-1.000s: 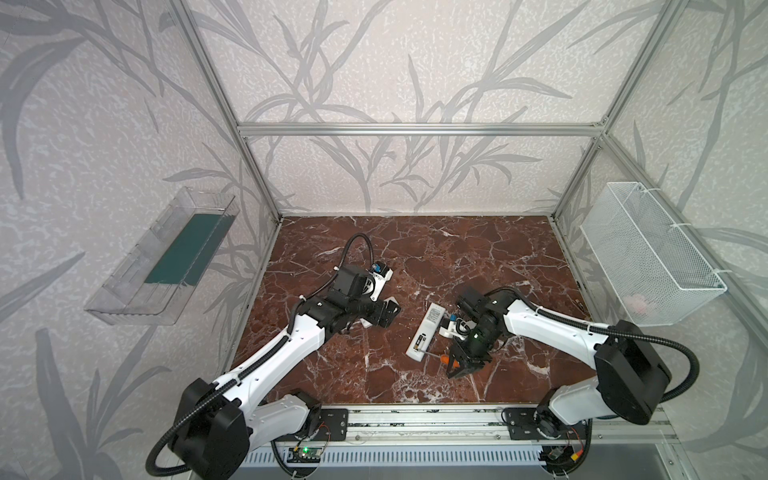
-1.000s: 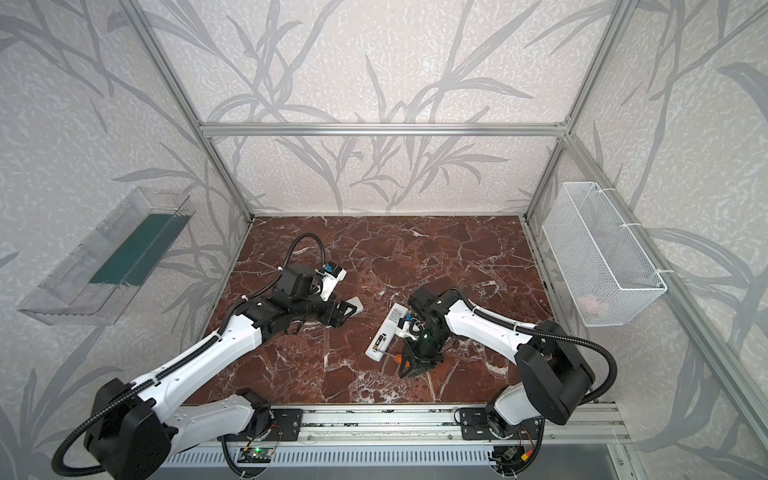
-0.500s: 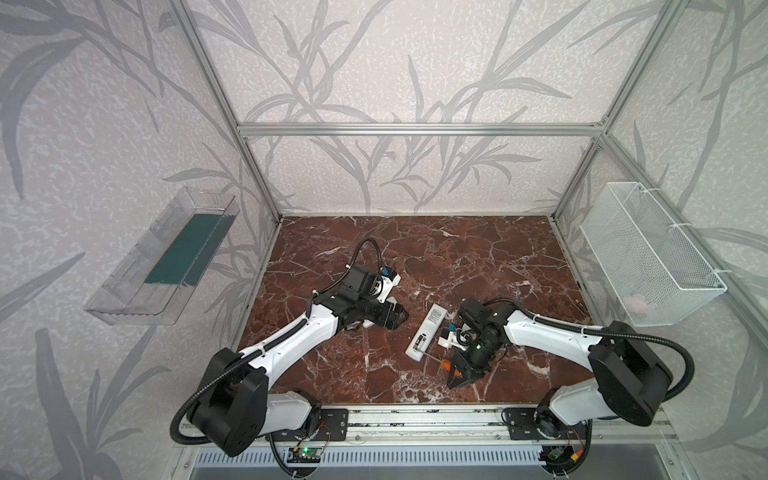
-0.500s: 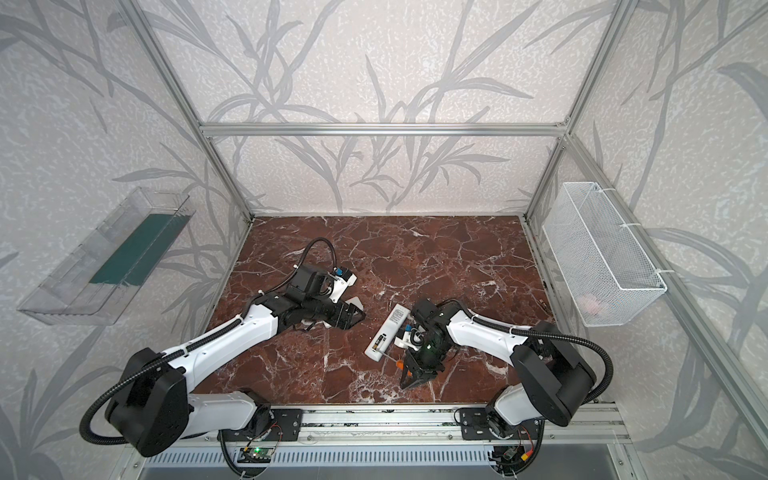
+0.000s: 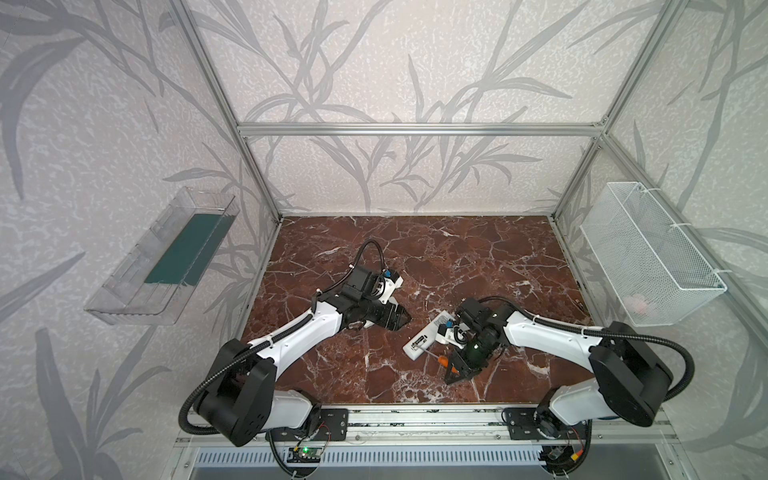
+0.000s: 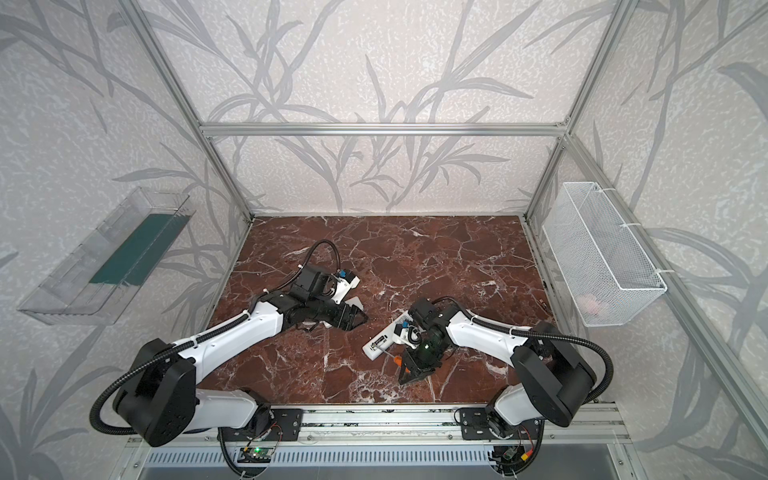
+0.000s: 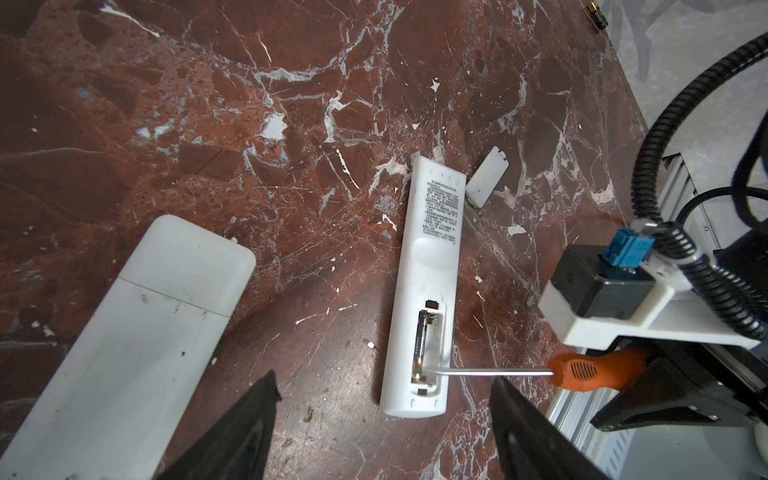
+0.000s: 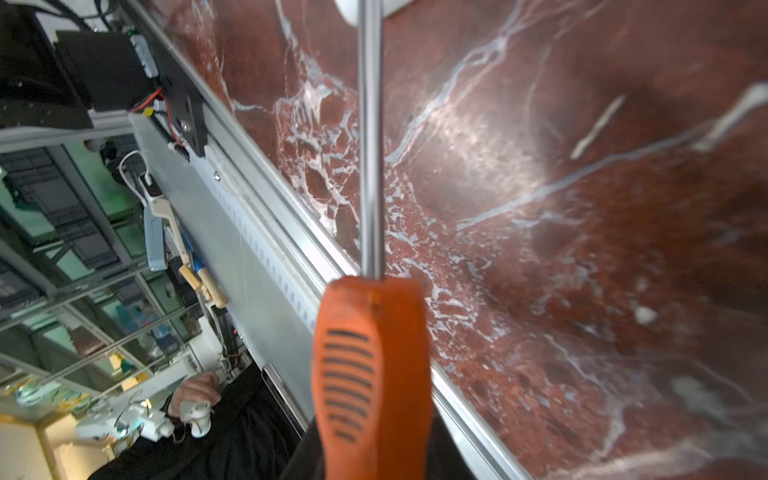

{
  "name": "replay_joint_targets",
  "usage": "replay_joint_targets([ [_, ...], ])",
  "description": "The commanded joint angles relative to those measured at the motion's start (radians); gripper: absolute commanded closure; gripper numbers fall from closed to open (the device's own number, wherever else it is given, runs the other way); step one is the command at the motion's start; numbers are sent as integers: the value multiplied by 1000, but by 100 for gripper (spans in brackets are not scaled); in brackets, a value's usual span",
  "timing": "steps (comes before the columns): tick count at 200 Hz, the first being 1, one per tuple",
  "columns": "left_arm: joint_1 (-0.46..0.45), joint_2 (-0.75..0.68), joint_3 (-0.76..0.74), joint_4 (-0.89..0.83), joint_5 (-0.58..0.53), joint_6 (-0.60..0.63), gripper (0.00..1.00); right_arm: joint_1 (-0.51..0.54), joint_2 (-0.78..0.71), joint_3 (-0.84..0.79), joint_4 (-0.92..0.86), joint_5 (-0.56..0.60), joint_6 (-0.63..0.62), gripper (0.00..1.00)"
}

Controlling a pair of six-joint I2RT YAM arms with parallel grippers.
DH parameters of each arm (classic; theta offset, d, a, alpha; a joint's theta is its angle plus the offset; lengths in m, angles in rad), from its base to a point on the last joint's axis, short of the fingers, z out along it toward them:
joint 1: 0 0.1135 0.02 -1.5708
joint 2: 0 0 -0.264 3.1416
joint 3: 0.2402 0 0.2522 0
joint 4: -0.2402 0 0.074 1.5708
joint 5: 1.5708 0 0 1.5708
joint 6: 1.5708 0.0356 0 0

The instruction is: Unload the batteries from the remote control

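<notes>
We're watching the right end effector (image 5: 456, 368) clamping the orange screwdriver (image 7: 590, 370), its tip poking into the open bay of the slim remote control (image 7: 428, 257) where one battery (image 7: 419, 345) is lying, while the left end effector (image 5: 401, 319) is hovering wide open at the remote's ten o'clock and a loose battery (image 7: 597, 18) is sitting at the counter's (image 5: 457, 249) three o'clock edge.

My arms (image 5: 299, 336) are white with black joints. The screwdriver (image 7: 598, 372) has an orange handle and silver shaft. The remote (image 7: 424, 291) is white; the table (image 5: 457, 257) is red-brown marble, white-veined. The walls (image 5: 415, 62) show grey leaves.
</notes>
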Motion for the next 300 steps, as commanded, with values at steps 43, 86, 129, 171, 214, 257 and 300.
replay_joint_targets([
  [43, 5, -96, 17, 83, 104, -72, 19, -12, -169, 92, -98, 99, 41, 100],
  [86, 8, -107, 21, 139, 204, -250, 18, -1, -174, 150, -93, 74, 49, 100],
  [129, 21, -87, -69, 448, 237, -661, 23, -1, -326, 113, 130, 202, 109, 100],
  [171, 12, 0, -144, 960, 222, -1035, 30, 6, -284, 135, 217, 152, 118, 100],
  [214, -17, 50, -106, 1038, 222, -1075, 36, 10, -273, 139, 231, 145, 115, 100],
  [257, -19, 92, -117, 1132, 242, -1143, 80, 10, -274, 134, 249, 156, 123, 100],
  [300, -17, 119, -157, 1243, 197, -1232, 100, 10, -327, 107, 291, 208, 178, 85],
])
